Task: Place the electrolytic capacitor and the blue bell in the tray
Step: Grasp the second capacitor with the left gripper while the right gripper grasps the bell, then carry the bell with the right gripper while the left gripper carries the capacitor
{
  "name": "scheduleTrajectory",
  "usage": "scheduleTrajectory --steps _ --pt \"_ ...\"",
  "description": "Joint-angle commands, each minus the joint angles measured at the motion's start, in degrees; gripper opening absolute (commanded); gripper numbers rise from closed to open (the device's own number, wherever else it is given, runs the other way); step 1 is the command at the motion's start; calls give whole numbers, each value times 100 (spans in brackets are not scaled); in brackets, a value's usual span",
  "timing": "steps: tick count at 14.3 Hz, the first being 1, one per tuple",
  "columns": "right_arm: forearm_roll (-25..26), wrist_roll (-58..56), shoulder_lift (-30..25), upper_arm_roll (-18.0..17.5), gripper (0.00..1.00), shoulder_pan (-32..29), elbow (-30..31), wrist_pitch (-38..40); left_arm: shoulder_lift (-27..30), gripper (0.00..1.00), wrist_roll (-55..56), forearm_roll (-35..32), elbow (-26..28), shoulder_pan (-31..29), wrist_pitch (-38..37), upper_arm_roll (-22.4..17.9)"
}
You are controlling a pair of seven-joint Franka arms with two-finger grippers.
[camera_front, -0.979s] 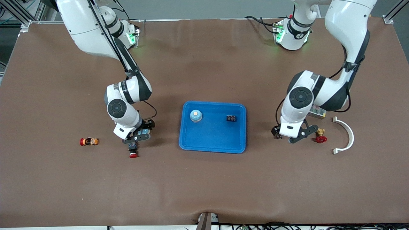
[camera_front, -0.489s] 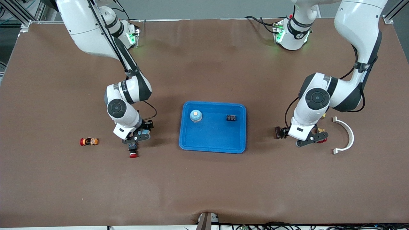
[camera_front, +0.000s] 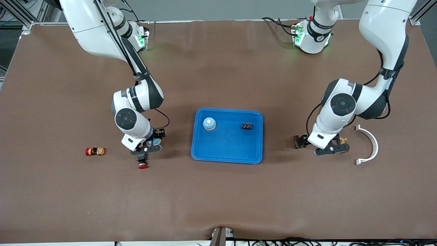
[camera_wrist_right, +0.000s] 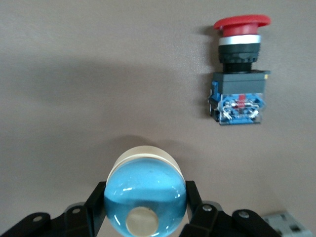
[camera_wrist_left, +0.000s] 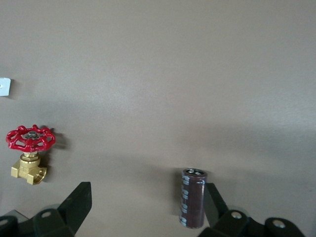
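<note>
Underneath, a brown table (camera_front: 218, 198) bearing the tray (camera_front: 227, 157).

The left hand (camera_wrist_left: 143, 212) hangs spread wide, one finger (camera_wrist_left: 213, 203) beside the electrolytic capacitor (camera_wrist_left: 192, 198) lying on its side.

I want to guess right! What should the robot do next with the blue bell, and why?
Probably lift it. The right gripper has its fingers shut on the blue bell, which sits low by the red push button, outside the tray.
</note>
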State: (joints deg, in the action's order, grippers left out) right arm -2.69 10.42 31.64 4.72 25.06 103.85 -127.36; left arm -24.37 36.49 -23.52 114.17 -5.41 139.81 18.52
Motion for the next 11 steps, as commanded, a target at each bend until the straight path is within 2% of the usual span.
scheduleTrajectory --steps 1,3,5,7,11 --pt "-126 537 -96 -7 62 165 -741 982 47 100 -63 -92 175 -101 143 82" --pt "-511 1012 -79 2 62 332 -1146 1300 82 100 -98 -92 385 -154 404 91" --pt "-819 1434 -61 2 62 482 -1322 1345 65 100 -90 -92 789 -241 1255 82" --pt "-847 1856 0 2 62 657 -1542 1336 64 100 -81 -92 1159 -338 1899 82" --pt "-829 2446 386 11 62 886 -1955 1336 64 100 103 -92 1257 -329 1936 82"
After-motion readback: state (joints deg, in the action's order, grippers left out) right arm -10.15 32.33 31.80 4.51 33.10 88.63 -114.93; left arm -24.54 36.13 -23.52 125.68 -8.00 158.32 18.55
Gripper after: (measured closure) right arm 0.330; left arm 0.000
